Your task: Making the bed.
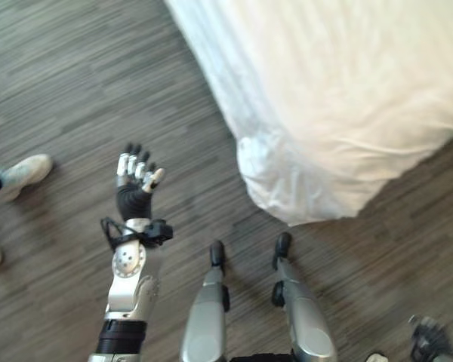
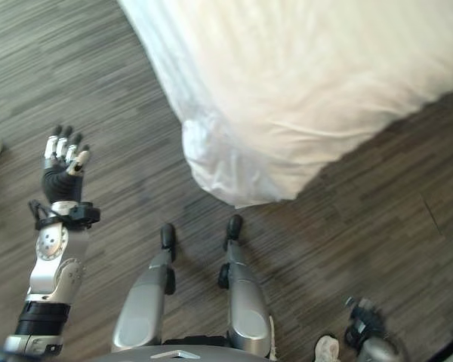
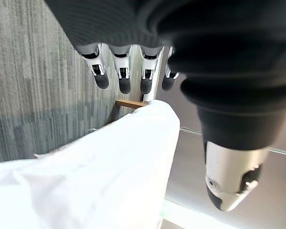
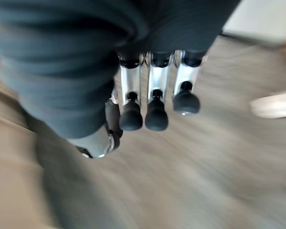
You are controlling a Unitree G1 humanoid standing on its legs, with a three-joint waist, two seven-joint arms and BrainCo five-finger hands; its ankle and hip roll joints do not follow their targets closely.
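Note:
The bed's white cover (image 1: 347,90) spreads over the upper right, and its bunched corner (image 1: 287,181) hangs down to the wood floor. My left hand (image 1: 136,185) is raised over the floor to the left of that corner, apart from it. Its fingers (image 3: 125,78) are straight and hold nothing. The left wrist view looks past them at the white cover (image 3: 95,176). My right hand (image 2: 366,326) hangs low at the lower right, away from the bed. Its dark-tipped fingers (image 4: 156,114) hang relaxed over bare floor with nothing in them.
A person's pale shoes (image 1: 23,172) stand at the left edge on the grey plank floor (image 1: 75,75). Another pale shoe (image 2: 328,348) lies near my right hand. A wooden bed leg (image 3: 131,103) shows under the cover.

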